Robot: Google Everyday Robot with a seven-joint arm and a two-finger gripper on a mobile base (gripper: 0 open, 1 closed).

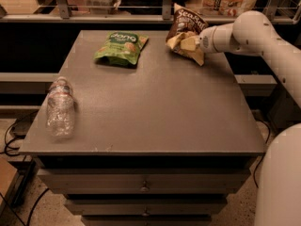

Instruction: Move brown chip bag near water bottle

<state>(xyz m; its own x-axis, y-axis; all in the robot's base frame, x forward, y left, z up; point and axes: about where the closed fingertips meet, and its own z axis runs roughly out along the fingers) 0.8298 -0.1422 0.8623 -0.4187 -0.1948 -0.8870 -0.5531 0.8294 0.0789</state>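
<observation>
Brown chip bag (188,20), pinched low by the closed gripper (187,44) at upper right of frame, should be carried level past the green snack bag (121,47) toward the water bottle (60,108) at left.

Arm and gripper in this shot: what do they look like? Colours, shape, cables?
The arm: smooth off-white shell, rounded tubular links, bulbous joint, tapering to the gripper at the back right of the table, beside the brown chip bag. No cables visible on it. Rounded white base at lower right.
</observation>
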